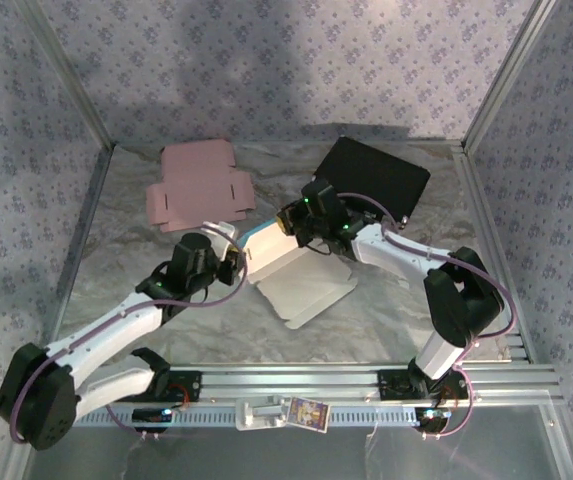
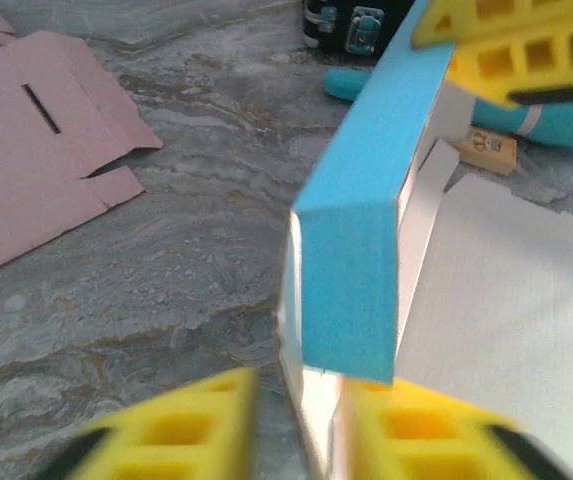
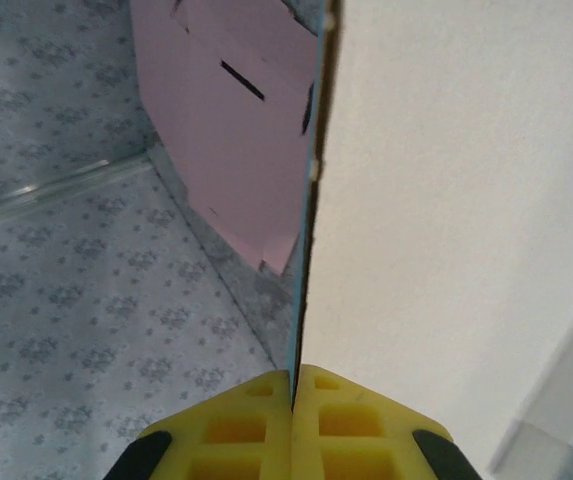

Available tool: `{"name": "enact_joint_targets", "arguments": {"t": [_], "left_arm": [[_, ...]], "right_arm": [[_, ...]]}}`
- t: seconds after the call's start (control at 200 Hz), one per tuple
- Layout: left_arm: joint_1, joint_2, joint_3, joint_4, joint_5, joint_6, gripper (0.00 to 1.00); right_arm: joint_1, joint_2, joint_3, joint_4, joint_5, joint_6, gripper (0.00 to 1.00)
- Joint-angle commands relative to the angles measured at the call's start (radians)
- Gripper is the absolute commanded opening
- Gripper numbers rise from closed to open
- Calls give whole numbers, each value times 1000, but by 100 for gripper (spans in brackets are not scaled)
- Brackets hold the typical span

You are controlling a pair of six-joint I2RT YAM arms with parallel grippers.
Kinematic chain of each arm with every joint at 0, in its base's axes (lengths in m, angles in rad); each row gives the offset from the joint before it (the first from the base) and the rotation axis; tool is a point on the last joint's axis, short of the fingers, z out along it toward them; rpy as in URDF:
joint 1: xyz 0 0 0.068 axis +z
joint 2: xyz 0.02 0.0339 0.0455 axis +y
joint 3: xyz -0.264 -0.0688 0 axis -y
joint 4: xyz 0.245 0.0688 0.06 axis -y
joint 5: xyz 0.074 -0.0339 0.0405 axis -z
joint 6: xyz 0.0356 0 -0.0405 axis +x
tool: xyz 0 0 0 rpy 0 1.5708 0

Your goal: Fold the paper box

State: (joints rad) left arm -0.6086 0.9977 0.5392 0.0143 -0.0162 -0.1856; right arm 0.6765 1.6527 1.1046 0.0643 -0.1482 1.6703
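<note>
Patterned grey walls (image 1: 266, 60) close in a wrinkled, marbled grey counter (image 1: 116, 260). On it a flat pink card sheet (image 1: 198, 185) lies beyond the left tool (image 2: 301, 425), whose tips stand narrowly parted astride one raised blue wall. That wall belongs to the paper box (image 1: 291, 270), which sits between the two tools with a white flap flat on the counter; the right tool (image 3: 294, 395) is pinched tight on a thin upright panel of it, and a black case (image 1: 378, 178) lies just beyond.

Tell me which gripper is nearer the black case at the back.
Right. The right gripper, shut on a wall of the paper box, is just near-left of the black case; the left gripper is at the near end of the box, farther left.
</note>
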Motion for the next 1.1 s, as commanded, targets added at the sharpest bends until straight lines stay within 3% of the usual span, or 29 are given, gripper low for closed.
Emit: {"name": "enact_joint_targets", "arguments": {"t": [0.0, 0.075, 0.145, 0.32, 0.465, 0.565, 0.635, 0.74, 0.909, 1.094], "left_arm": [[3, -110, 90, -136, -103, -146, 39], [4, -195, 116, -276, -194, -271, 48], [19, -262, 126, -382, -201, -352, 53], [82, -292, 136, -583, -89, -562, 49], [122, -265, 134, -565, -98, -637, 49], [258, -209, 142, -525, -25, -679, 48], [344, -149, 150, -476, 42, -665, 47], [386, -52, 170, -467, 6, -574, 42], [392, 31, 95, -293, 48, -460, 31], [381, -35, -43, -111, 115, -337, 23]], "right_arm": [[20, -19, -81, 138, 137, 62, 0], [43, -5, -123, 250, 178, 88, 0], [68, 14, -160, 350, 213, 129, 0], [125, 24, -198, 424, 312, 171, 0], [139, 24, -215, 503, 345, 162, 0], [146, 34, -235, 587, 343, 127, 0], [149, 52, -268, 694, 326, 67, 0], [146, 91, -301, 821, 237, -7, 0], [149, 172, -360, 980, 133, -91, 0], [138, 212, -407, 1074, 119, -85, 0]]}}
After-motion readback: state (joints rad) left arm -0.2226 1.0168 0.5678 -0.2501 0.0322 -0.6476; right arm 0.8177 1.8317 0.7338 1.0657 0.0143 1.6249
